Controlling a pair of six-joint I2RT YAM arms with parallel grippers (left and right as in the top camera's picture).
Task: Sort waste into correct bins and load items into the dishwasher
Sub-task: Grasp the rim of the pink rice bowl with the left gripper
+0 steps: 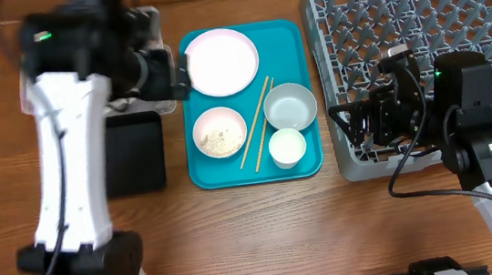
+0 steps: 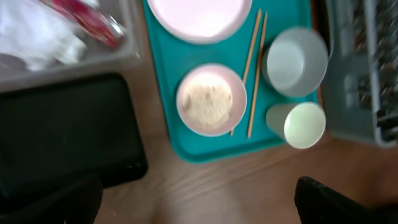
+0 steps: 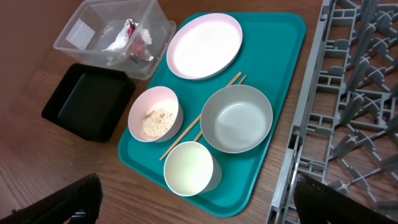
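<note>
1. Overhead: plate (image 1: 222, 61), pink bowl (image 1: 217, 111) with rice scraps (image 1: 221, 140), grey bowl (image 1: 290, 107), cup (image 1: 287, 147) and chopsticks (image 1: 255, 123) on the teal tray (image 1: 290, 46) beside the dish rack (image 1: 416, 10).
2. Red wrapper (image 3: 129, 30) and napkin (image 3: 115, 43) lie in the clear tub (image 3: 81, 31), next to the black tray (image 3: 90, 102).
3. Left end effector (image 2: 196, 202) and right end effector (image 1: 348, 129) hang released, grasping nothing.

Tray (image 2: 160, 65) holds plate (image 2: 199, 15), rice bowl (image 2: 210, 99), empty bowl (image 2: 295, 61), cup (image 2: 301, 124), chopsticks (image 2: 254, 68).
</note>
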